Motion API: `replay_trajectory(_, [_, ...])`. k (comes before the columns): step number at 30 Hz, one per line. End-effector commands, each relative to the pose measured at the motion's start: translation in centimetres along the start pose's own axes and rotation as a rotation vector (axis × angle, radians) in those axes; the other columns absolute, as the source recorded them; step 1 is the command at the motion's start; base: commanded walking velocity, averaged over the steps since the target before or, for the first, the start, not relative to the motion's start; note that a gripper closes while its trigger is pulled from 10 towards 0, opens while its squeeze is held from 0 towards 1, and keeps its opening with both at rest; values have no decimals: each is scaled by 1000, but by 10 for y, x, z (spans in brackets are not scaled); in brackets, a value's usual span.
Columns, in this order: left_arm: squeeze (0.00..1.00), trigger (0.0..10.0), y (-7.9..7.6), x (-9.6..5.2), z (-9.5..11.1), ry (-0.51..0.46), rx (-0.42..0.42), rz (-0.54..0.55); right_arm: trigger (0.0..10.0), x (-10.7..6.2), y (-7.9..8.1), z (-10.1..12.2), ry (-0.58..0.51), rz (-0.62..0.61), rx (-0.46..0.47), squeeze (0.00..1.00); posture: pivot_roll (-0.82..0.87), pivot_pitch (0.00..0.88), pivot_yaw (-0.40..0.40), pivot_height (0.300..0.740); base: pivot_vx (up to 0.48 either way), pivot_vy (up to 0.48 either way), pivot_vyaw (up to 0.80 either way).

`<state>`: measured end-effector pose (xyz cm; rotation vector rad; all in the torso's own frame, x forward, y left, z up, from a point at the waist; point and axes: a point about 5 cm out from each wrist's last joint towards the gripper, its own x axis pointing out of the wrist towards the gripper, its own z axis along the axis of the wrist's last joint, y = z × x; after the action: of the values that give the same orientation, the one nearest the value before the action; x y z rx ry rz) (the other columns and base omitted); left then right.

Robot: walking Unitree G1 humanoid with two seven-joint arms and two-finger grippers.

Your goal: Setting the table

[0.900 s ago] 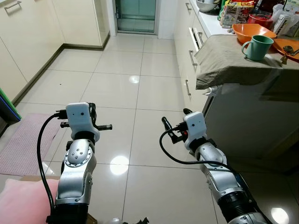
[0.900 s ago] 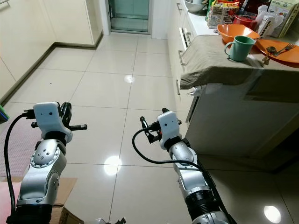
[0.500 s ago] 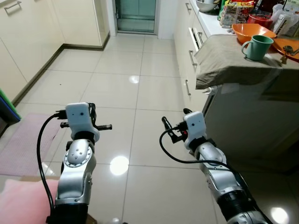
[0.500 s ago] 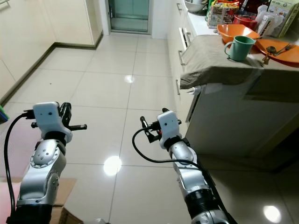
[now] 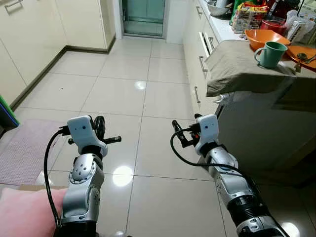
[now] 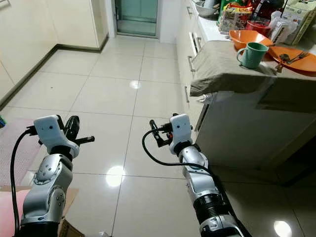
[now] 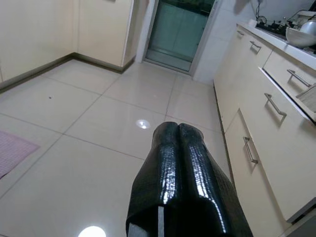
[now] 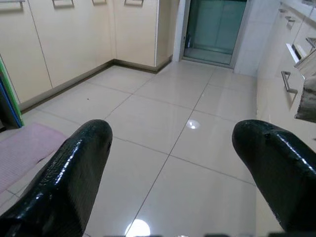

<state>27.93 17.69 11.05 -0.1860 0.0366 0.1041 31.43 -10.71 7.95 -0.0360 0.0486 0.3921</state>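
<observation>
A green mug stands on a grey cloth that drapes over the counter corner at the right. Behind it sits an orange bowl, and beside it an orange plate holding a fork and a spoon. My left gripper hovers over the tiled floor, its fingers pressed shut with nothing between them. My right gripper hangs open and empty in front of the counter, well below the mug, its fingers wide apart.
Cream cabinets line the left wall, and drawers with metal handles run along the right. A glass door closes the far end. A pink mat lies on the floor at the left. Food packets and a metal bowl crowd the counter behind.
The camera has shifted a little, so the counter sits slightly lower in the picture. Both arms keep much the same pose over the floor.
</observation>
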Motion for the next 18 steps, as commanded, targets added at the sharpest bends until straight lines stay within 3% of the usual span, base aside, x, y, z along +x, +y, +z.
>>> replay_trajectory(1, [0, 10000, -2, 3, 6, -23, -8, -24, 10000, 4, -3, 5, -19, -6, 9, 0, 27, 0, -36, 740, 0, 0, 0])
replay_trajectory(18, [0, 10000, -6, 6, 9, -32, 12, -57, 10000, 3, -4, 6, -40, -22, 7, 0, 5, 0, -10, 740, 0, -480, 0])
